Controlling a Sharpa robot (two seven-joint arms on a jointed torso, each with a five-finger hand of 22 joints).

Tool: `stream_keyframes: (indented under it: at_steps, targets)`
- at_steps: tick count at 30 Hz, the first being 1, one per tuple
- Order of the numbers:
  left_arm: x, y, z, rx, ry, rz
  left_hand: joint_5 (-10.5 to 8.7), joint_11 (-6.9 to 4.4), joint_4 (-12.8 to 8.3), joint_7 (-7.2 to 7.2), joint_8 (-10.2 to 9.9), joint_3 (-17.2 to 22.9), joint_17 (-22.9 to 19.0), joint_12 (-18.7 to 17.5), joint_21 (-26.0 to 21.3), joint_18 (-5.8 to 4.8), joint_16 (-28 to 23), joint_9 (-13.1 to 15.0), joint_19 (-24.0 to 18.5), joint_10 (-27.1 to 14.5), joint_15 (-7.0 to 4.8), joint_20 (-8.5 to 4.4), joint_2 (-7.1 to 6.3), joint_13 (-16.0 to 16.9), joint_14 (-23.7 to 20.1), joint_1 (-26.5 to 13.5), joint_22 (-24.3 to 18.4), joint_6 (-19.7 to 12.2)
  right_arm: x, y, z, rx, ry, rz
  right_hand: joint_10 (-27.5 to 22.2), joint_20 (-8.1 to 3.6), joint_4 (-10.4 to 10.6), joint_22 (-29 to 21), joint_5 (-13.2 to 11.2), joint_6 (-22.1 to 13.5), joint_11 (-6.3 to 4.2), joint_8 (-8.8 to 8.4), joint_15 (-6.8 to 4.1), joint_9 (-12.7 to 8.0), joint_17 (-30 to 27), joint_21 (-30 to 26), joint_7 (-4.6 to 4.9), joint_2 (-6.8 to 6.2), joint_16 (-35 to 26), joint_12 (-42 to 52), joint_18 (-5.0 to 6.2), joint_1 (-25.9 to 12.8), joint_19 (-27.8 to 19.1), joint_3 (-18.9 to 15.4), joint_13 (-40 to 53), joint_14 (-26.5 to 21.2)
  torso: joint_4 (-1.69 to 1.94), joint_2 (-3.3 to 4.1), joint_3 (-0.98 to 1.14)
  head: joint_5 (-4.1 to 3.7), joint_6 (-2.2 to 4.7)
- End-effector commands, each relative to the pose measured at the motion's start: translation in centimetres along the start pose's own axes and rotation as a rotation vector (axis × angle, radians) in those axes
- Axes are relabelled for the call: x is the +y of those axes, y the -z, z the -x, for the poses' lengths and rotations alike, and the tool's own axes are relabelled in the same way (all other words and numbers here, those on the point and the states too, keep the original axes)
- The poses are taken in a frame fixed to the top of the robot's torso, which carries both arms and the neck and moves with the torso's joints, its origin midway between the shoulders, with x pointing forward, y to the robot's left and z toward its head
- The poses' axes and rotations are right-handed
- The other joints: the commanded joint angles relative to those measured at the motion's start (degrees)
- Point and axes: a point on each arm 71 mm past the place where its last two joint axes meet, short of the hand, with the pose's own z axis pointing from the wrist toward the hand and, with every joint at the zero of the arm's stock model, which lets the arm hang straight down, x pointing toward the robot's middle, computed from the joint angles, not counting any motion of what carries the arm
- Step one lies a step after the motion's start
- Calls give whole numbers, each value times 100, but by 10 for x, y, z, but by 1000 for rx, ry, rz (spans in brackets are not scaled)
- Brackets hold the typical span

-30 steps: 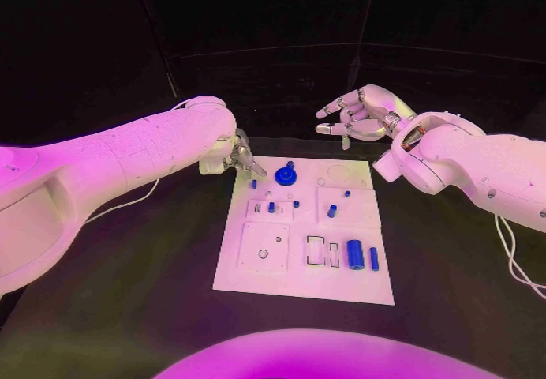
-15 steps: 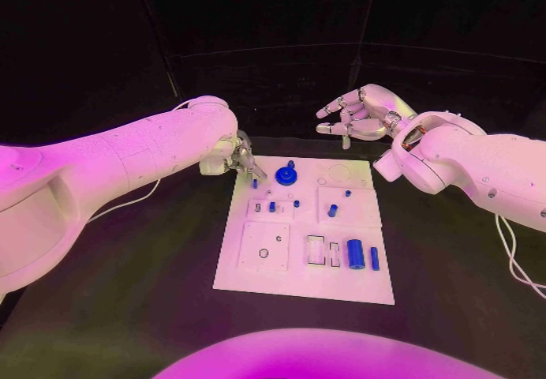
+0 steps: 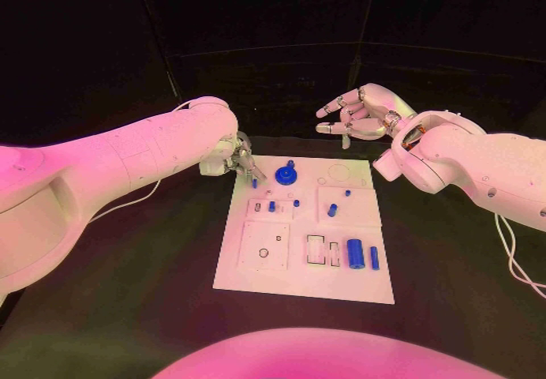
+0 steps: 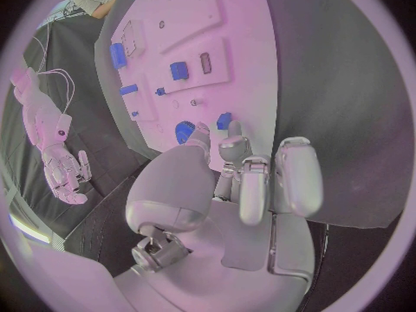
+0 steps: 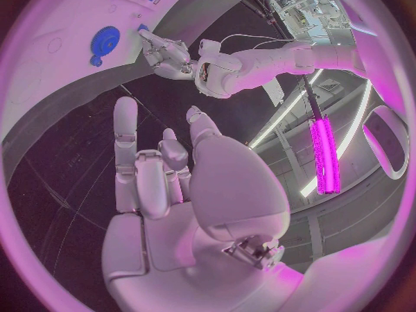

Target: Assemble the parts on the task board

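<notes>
Blue part (image 3: 254, 183) just below left robot hand (image 3: 236, 157) — board's far-left corner; right robot hand (image 3: 355, 115) spread, empty.

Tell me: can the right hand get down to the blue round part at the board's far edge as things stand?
Probably yes. The right hand hovers open beyond the task board, holding nothing, and nothing covers the blue round part. The left hand works close beside it, so approach from the right.
</notes>
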Motion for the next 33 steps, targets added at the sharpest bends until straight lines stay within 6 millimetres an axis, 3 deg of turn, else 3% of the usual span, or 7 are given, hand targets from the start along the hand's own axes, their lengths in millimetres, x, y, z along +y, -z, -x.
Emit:
stream_keyframes:
  at_steps: [1,20,33]
  targets:
    - [-1,0,0,5,-13,3,6,-49,-37,5,26,-7,1509,28,27,-97,18,-6,118,-3,-11,-3,-8,4,596,54,4,30,2,-1,0,5,0,9,-9,24,16,-5,-17,-34,-7,30,11,1,-3,-33,-5,36,-24,14,33,20,-20,-33,5,177,-2,1,2,12,-2]
    - [-4,0,-3,9,-18,-2,6,-54,-135,2,29,45,1509,27,17,-95,18,-47,114,-4,-17,-11,112,-7,596,202,1,48,2,0,0,5,0,7,-9,24,16,-5,-17,-34,-7,30,11,1,-3,-33,-5,36,-24,14,33,20,-20,-33,5,177,0,2,0,26,-36]
    - [-5,-1,-4,14,-20,0,7,-68,-367,-12,38,220,1509,18,6,-93,18,-96,110,-13,-28,-20,276,-27,596,486,0,72,2,0,0,6,0,8,-3,24,17,-6,-15,-30,-8,36,10,2,0,-35,-6,42,-24,21,34,23,-20,-34,11,177,3,0,1,19,-58]
